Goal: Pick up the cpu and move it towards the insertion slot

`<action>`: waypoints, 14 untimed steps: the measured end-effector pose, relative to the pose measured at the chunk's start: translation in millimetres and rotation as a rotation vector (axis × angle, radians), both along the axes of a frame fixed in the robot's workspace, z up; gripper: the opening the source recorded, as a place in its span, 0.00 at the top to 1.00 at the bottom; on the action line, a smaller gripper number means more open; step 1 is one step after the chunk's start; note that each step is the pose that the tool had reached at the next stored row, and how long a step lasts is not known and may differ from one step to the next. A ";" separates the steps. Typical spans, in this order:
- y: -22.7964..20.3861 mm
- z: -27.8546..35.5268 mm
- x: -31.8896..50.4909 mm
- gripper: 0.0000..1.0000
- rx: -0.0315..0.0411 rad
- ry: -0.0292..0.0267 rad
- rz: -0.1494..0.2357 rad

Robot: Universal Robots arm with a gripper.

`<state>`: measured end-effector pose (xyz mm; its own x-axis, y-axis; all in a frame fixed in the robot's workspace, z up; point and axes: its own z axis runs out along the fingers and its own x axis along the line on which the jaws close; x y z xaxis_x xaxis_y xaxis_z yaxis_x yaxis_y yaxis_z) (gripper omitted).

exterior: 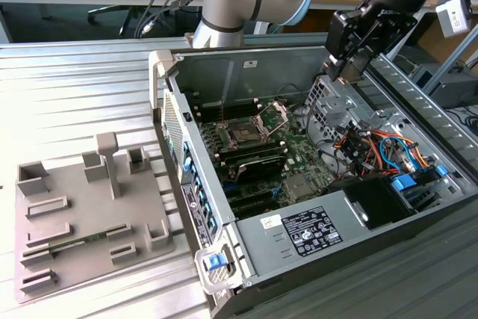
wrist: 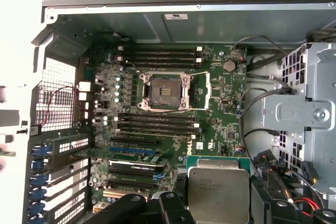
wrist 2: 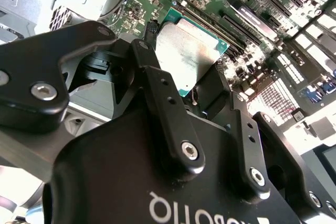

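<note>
Second wrist view: hand (wrist 2: 191,85) clenched on the cpu (wrist 2: 186,51), above the motherboard (wrist 2: 252,35).

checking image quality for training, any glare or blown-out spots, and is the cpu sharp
First wrist view: top and one side edge blown out white, the insertion slot evenly lit, the cpu sharp with soft sheen. Second wrist view: cpu lid glares pale, gripper body close and dark, bright patches at frame corners. Exterior view: strong glare, table at left blown out white.

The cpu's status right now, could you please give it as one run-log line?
claw: shut on cpu | cpu: lifted above the green board, high over the open case | insertion slot: frame open, empty, apart from cpu
</note>
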<state>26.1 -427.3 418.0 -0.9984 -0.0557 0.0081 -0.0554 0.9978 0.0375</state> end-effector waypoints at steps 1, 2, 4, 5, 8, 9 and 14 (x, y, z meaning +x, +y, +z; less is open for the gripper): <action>0.0 0.0 0.2 0.45 0.0000 0.0000 0.000; 0.0 -0.1 0.4 0.45 0.0001 0.0000 0.000; 0.1 -0.1 0.7 0.45 0.0000 0.0000 0.000; 0.1 -0.1 0.9 0.45 0.0000 0.0000 0.000; 0.1 -0.2 1.7 0.45 0.0000 0.0000 0.000; 0.1 -0.2 1.7 0.45 0.0000 0.0000 0.000; 0.2 -0.4 3.4 0.45 0.0000 0.0000 0.000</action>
